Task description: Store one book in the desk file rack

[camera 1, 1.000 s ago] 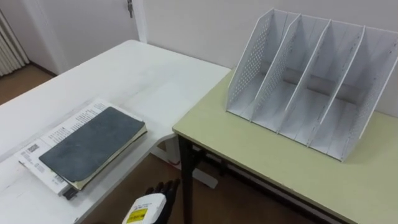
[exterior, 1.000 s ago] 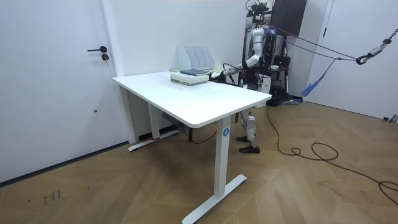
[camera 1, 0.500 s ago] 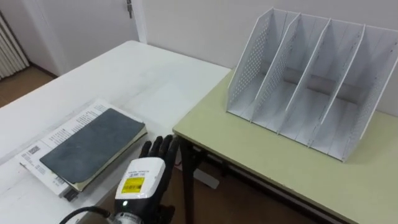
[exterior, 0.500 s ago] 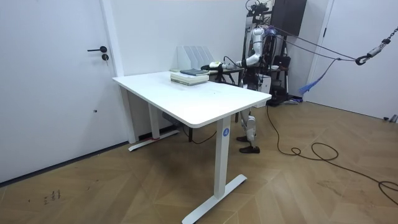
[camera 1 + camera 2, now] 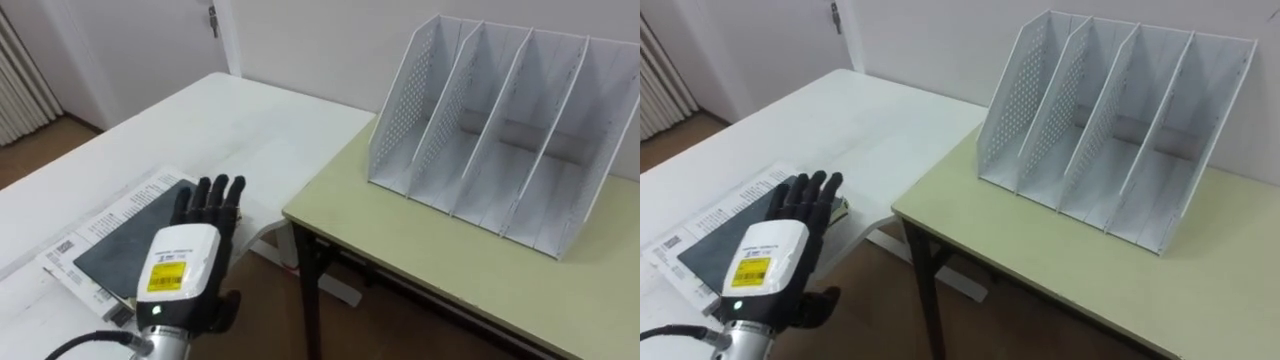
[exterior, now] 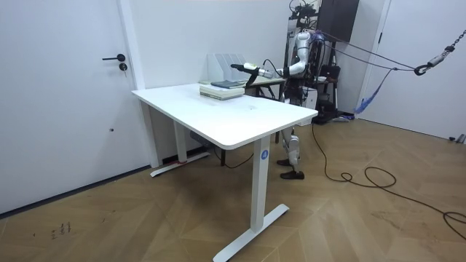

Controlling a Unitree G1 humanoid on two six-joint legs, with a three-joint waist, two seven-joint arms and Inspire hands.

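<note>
Your left hand (image 5: 188,262) is hanging over the dark book (image 5: 112,243), fingers straight and spread, holding nothing. The book is lying on a white book (image 5: 95,212) on the white table (image 5: 230,115). It looks like you are getting ready to grab it. The next move is calling for lowering the hand, closing it on the book's edge, then carrying it to the file rack (image 5: 405,105) on the green desk (image 5: 420,250). The white book is showing black writing, too small to read.

We list one book (image 5: 115,240): dark grey cover, closed, lying flat atop a white printed volume (image 5: 105,208) on the white surface (image 5: 230,110). We list one file rack (image 5: 405,100): white, perforated, four empty slots, upright on the pale green surface (image 5: 420,250).
</note>
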